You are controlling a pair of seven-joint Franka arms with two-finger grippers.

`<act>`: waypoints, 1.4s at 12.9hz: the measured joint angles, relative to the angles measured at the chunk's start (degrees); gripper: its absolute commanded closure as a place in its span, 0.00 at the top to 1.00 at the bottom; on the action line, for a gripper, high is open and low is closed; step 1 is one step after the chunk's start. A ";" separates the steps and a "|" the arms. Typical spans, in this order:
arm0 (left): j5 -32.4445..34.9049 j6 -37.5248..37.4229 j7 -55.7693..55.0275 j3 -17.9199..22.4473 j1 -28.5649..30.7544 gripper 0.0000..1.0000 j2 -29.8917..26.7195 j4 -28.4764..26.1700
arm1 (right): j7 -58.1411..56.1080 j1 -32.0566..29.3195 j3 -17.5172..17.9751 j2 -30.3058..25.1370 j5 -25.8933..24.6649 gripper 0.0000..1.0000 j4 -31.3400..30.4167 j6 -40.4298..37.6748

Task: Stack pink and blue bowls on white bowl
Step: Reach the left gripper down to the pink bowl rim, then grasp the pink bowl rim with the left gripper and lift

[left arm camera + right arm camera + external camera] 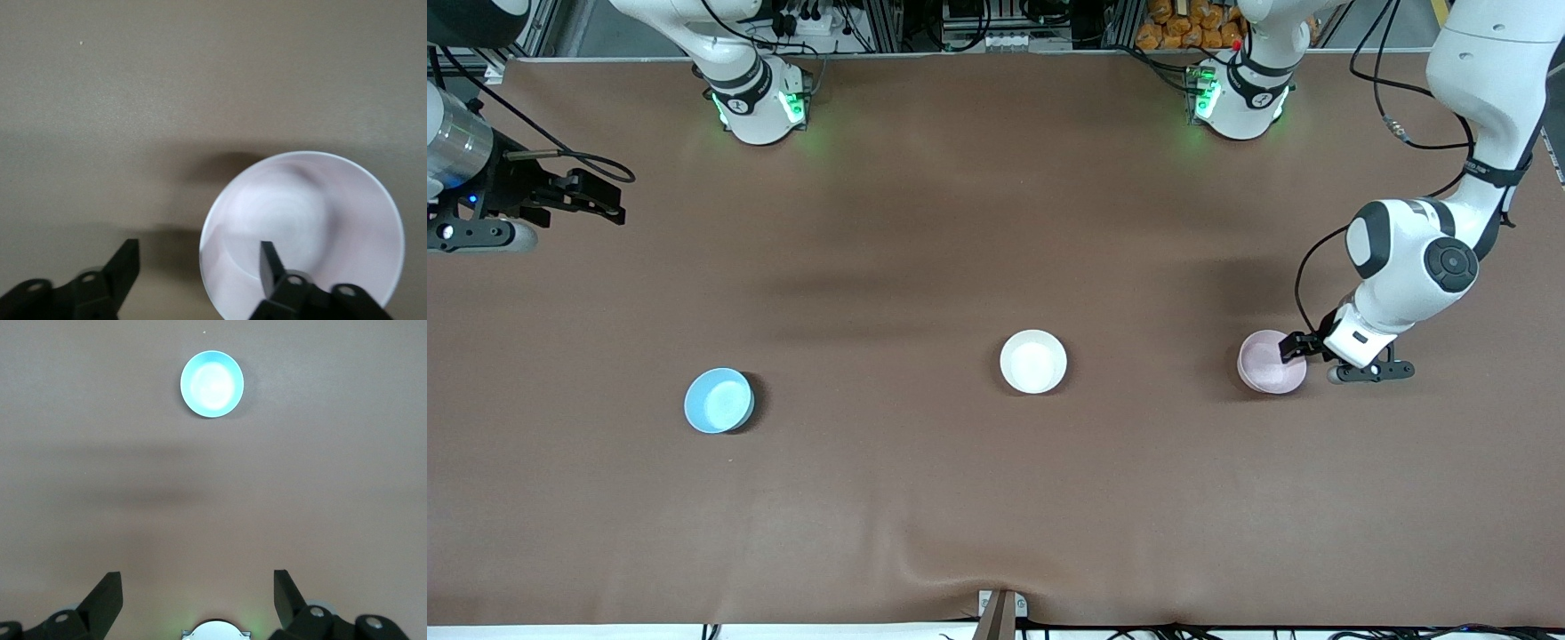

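I am reading the front view from its left edge across. The right tool (605, 200) is hanging up high over the brown cloth-covered tabletop (960, 222) at the right arm's end, its fingers spread wide and holding nothing; that arm is waiting. Nearer to the front camera, the small round glossy light sky blue bowl (719, 401) is sitting upright and alone. The small round glossy white bowl (1033, 361) is sitting mid-tabletop, with nothing in it. Toward the left arm's end, the small round glossy pale pink bowl (1270, 362) is resting on the tabletop, and the left tool (1303, 351) is sitting low at its rim.

I am judging the task as barely begun: all three bowls are lying well apart, nothing is stacked, and the first pick is only now being set up. Lifting the pink bowl, setting it in the white one, then doing the same with the blue one is all left to do.

The left wrist view is giving me what the front view cannot: one finger (268, 263) is sitting inside the pink bowl (313, 227) and the other (123, 263) outside it, apart from the wall, so the left tool is straddling the rim, parted and not gripping. The right wrist view is showing the blue bowl (212, 385) well away from its wide fingers (103, 597).
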 measured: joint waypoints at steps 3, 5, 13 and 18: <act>0.27 0.07 0.00 -0.10 0.03 0.00 0.94 0.30 | 0.00 0.00 0.00 -0.02 0.00 1.00 0.00 0.00; 0.43 0.06 0.35 -0.27 -0.14 0.00 1.24 0.31 | 0.00 0.00 0.00 -0.02 0.00 1.00 0.00 0.00; 0.53 -12.26 -1.41 -9.48 -0.33 0.00 -6.22 2.73 | 0.00 0.00 -0.02 -0.03 0.00 1.00 -0.01 0.02; -0.46 -19.77 -17.03 -20.97 -0.97 0.00 -8.62 8.02 | 0.00 0.00 -0.01 -0.03 0.00 1.00 -0.04 0.02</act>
